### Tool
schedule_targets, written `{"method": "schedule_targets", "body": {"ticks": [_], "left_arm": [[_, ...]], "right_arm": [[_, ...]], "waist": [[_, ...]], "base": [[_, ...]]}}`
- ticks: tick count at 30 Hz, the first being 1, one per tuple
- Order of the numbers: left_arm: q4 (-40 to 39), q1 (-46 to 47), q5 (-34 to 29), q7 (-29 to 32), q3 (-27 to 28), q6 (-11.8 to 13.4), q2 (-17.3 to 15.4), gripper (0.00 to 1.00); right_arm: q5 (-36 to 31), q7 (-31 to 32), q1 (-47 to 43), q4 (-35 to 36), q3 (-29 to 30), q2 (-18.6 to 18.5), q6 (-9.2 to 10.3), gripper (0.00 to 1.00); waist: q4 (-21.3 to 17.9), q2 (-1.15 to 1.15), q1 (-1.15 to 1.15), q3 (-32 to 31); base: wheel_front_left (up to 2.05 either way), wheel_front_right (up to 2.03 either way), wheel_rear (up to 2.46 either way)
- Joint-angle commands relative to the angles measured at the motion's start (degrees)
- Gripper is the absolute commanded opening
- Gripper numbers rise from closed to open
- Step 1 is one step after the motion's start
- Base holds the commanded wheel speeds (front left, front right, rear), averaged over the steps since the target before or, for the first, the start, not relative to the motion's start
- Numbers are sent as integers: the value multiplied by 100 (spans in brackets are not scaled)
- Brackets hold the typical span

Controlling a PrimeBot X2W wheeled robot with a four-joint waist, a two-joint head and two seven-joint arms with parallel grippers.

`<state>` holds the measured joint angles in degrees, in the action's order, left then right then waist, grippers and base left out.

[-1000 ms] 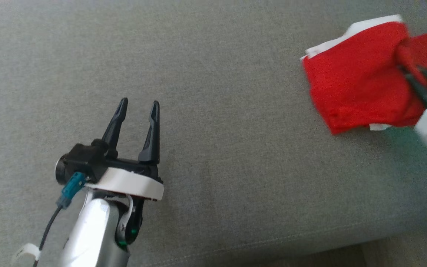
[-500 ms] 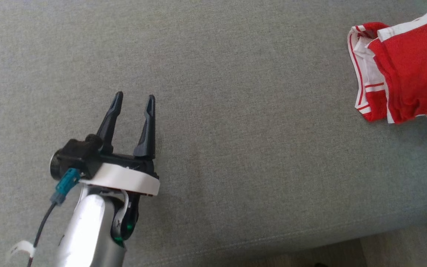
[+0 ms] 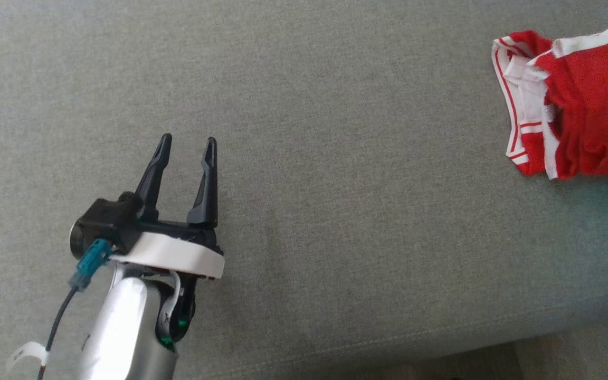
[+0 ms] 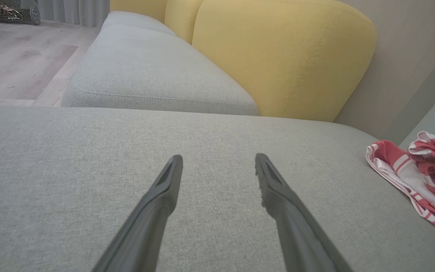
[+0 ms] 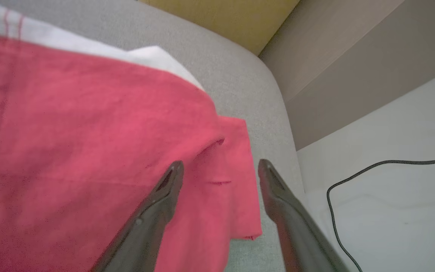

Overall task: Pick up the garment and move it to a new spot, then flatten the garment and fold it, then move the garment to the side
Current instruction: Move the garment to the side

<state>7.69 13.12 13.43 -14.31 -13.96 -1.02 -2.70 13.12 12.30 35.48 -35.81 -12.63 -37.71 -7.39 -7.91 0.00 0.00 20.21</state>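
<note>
2 claws, both spread wide with nothing in them, which suits a task I judge to be at its last step.

Head view: the left claw (image 3: 188,138) hangs over the bare sofa seat (image 3: 335,158), nearer the front edge, and well apart from the garment (image 3: 589,105). I read that as parking out of the way. The garment is red with white striped trim. It lies in a loose, rumpled fold at the seat's right edge, which is where "to the side" would put it.

Left wrist view: the left claw's 2 fingers point across empty grey cloth toward the yellow backrest (image 4: 278,56) along the back edge. The garment sits at the seat's right end.

Right wrist view: the right claw (image 5: 220,162) stands parted just above the red cloth, near a hem corner, and no fold is pinched between its fingers. The hem reaches almost to the seat's rounded right edge. Beyond that edge a dark cable (image 5: 353,177) lies on a pale floor. From here I would lift straight up, so that neither fingertip snags the cloth and drags it over that edge.
</note>
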Motion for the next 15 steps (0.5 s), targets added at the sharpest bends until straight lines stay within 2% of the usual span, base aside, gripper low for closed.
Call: {"method": "schedule_targets", "body": {"ticks": [1, 7, 15], "left_arm": [[-162, 100, 71, -69, 225, 3, -18, 100], [-213, -17, 215, -69, 291, 67, -18, 100], [-445, -283, 331, -69, 391, 188, -18, 100]], "right_arm": [[-45, 2, -155, 202, 153, -150, -10, 100], [-224, -353, -188, 705, 622, 282, -10, 100], [-250, -1219, -638, 1838, 967, 1536, -10, 100]], "waist": [[14, 0, 0, -99], [46, 0, 0, -511], [97, 0, 0, -1181]], "base": [[0, 0, 0], [0, 0, 0], [0, 0, 0]]}}
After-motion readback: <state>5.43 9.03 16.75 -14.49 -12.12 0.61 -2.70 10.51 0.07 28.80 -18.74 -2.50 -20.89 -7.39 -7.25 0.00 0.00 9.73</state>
